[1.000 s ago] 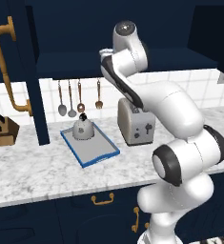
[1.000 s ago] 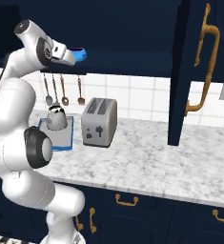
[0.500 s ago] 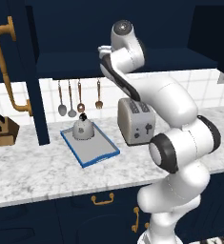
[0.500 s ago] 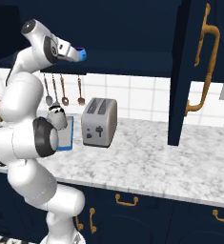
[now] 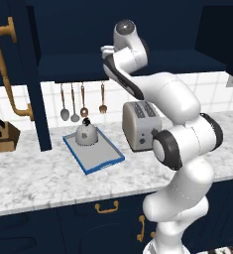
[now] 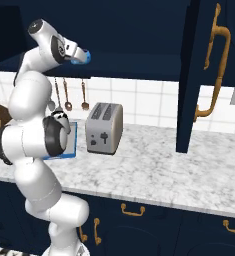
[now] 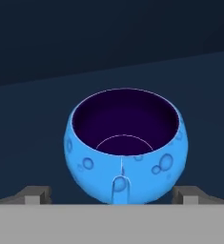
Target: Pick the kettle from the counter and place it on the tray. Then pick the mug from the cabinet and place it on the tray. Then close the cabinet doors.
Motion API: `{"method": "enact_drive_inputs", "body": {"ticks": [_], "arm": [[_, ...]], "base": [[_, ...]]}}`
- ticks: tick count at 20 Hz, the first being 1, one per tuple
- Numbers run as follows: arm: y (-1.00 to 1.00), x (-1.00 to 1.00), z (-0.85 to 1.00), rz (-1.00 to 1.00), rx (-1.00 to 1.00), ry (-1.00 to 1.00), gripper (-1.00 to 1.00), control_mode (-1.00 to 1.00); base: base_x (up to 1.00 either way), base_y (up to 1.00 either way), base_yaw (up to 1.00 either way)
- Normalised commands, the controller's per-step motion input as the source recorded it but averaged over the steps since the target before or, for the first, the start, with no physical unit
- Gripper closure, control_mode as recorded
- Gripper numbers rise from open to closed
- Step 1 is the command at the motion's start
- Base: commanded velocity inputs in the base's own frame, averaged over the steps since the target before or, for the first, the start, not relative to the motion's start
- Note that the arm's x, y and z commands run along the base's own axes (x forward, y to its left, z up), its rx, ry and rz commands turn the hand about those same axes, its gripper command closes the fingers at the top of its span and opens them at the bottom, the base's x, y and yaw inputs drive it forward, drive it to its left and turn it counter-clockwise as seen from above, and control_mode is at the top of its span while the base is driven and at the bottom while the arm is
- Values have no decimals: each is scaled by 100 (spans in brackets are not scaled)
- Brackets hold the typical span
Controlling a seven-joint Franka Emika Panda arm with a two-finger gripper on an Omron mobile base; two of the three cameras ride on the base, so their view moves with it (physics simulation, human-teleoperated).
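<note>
The bright blue mug (image 7: 125,143) stands on the navy shelf inside the cabinet (image 5: 63,67), its little handle turned toward the hand. My gripper (image 7: 113,193) is open, one fingertip on each side of the mug, with a gap visible on the left. From the right base view the mug (image 6: 83,56) shows as a blue spot at the tip of the gripper (image 6: 77,54). The silver kettle (image 5: 86,134) sits on the back end of the blue-rimmed tray (image 5: 100,158) on the counter (image 5: 48,183). Both cabinet doors stand open: the left (image 5: 19,74) and the right (image 6: 209,65).
A boxy silver toaster (image 5: 140,124) stands just right of the tray. Spoons and ladles (image 5: 83,101) hang on the tiled wall behind it. A knife block (image 5: 1,136) sits at the far left. The open right door reaches out over the counter's right half.
The arm's upper links have swung and straightened, carrying the hand a little further toward the cabinet. The mug has stayed in place on the shelf; kettle and tray are unmoved.
</note>
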Motion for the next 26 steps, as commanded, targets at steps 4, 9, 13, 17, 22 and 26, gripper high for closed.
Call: {"method": "enact_drive_inputs", "body": {"ticks": [4, 9, 13, 17, 22, 26], "arm": [[0, 4, 0, -3, 0, 0, -100, -100], [-2, 0, 0, -4, 0, 0, 100, -100], [-2, 0, 0, -3, 0, -6, 100, -100], [0, 0, 0, 0, 0, -11, 100, -100], [0, -2, -3, 0, 0, -11, 100, -100], [0, -43, -10, 0, 0, -2, 100, -100]], "base": [[0, 0, 0], [0, 0, 0], [0, 0, 0], [0, 0, 0], [0, 0, 0], [0, 0, 0]]}}
